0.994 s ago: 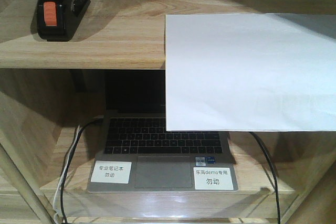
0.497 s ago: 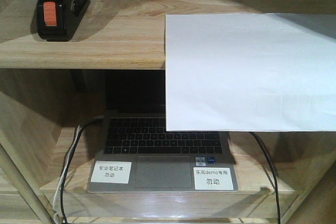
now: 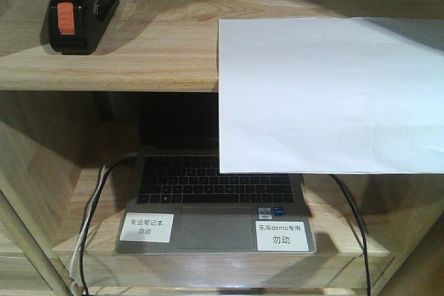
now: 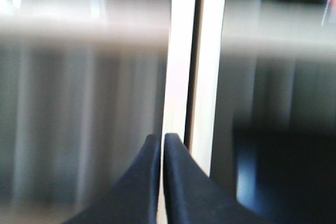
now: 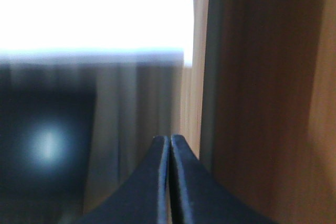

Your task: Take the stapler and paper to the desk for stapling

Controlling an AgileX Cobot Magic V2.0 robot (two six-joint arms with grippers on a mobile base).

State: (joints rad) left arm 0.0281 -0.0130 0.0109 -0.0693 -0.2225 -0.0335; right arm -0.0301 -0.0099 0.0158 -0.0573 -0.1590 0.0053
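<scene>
Left gripper (image 4: 161, 141) has its two dark fingertips pressed tight together with nothing between them. Right gripper (image 5: 169, 141) is the same, tips touching and holding nothing. Both wrist views are blurry. Behind the left tips stands a pale upright strip (image 4: 181, 51). Beside the right tips, on the right, stands a brown wood panel (image 5: 262, 103), very near, and a bright white patch fills the top of that view.

From the front view, the stapler (image 3: 68, 15) sits at the far left of the top shelf (image 3: 146, 53), orange patch facing up, and its back end is cut off by the top of the picture. The paper (image 3: 326, 95) lies on the right side of the same shelf. Its near part sticks out past the shelf's front edge and hangs in the air, and its right side runs out of the picture. Bare wood lies between the stapler and the paper, so they are well apart.

Below, on the lower shelf, an open laptop (image 3: 201, 199) sits with two white labels (image 3: 146, 227) on it. The hanging paper hides part of its right side. Dark cables (image 3: 90, 227) run down on both sides.
</scene>
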